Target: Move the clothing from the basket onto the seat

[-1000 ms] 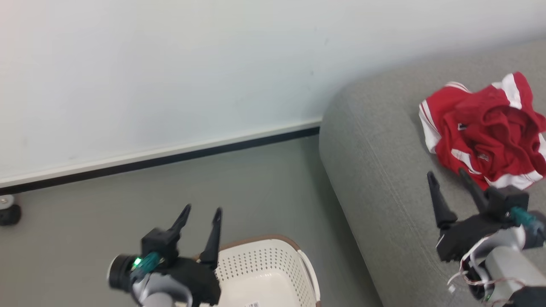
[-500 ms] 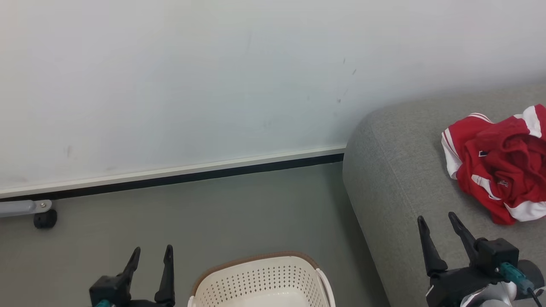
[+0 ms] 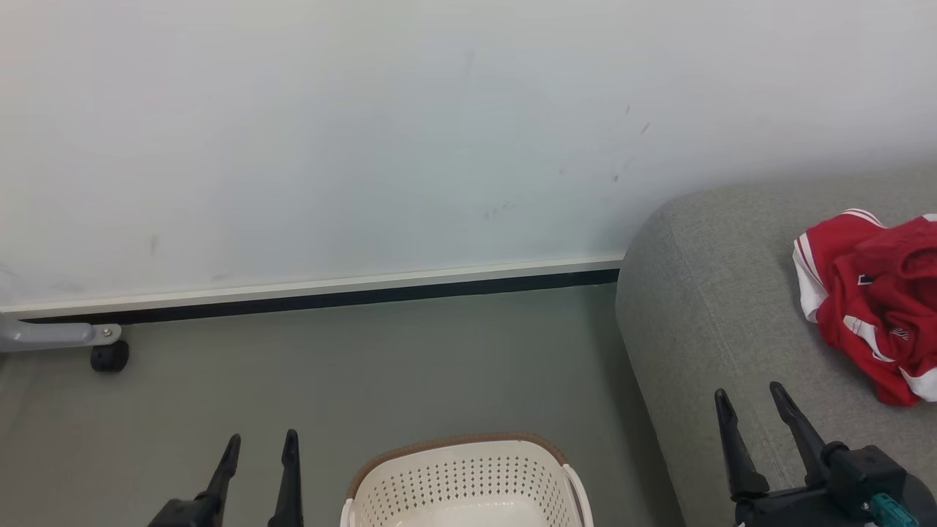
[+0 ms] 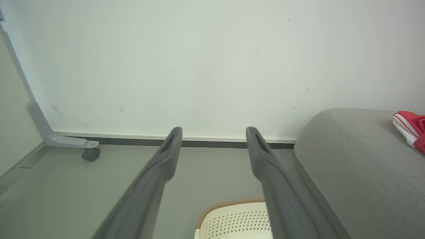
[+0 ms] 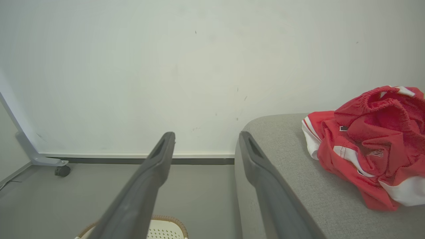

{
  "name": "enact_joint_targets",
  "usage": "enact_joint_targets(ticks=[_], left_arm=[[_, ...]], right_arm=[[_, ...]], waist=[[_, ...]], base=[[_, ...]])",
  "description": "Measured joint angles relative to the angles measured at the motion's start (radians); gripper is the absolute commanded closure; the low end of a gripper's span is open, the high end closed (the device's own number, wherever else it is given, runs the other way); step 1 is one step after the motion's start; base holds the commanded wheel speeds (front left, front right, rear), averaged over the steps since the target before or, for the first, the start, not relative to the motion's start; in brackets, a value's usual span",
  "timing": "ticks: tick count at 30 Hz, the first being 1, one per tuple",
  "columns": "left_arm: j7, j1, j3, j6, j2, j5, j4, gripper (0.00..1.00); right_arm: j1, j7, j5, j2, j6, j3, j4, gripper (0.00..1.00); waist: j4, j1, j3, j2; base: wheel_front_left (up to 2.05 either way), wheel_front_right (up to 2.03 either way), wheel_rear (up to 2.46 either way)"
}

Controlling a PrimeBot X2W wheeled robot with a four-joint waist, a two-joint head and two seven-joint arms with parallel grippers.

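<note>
Shifted since a second ago: the whole head view, by camera movement, with more wall in frame. Against that, left gripper (image 3: pixel 262 437) moved away from the basket's rim toward the lower left. Right gripper (image 3: pixel 748 390) drawn back from the clothing toward the lower right corner.

- Left gripper: fingers spread wide, nothing between them, pointing up the frame; left of the basket and apart from it.
- Right gripper: fingers spread wide, empty; in front of the seat's grey fabric, well apart from the clothing.
- Clothing (image 3: pixel 871 322): red with white stripes and panels, one crumpled heap; lying on the seat at the right edge, partly cut off by the frame.
- Seat (image 3: pixel 717 307): grey upholstery, rounded corner; right side of the frame.
- Basket (image 3: pixel 454 443): cream-white, perforated, brown rim; on the floor (image 3: pixel 366 366) at bottom centre, just left of the seat.
- Wall (image 3: pixel 366 132): white, dark skirting strip along its foot.
- Caster (image 3: pixel 110 356): black, under a grey metal leg; middle left.
</note>
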Motion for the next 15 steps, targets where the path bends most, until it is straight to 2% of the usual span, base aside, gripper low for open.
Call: enact_joint_targets(ticks=[15], left_arm=[[0.000, 0.054, 0.093, 0.000, -0.016, 0.024, -0.083, 0.00]], right_arm=[[0.053, 0.000, -0.025, 0.009, -0.015, -0.039, -0.087, 0.00]], waist=[[0.013, 0.0000, 0.015, 0.0000]], base=[[0.00, 0.00, 0.00]])
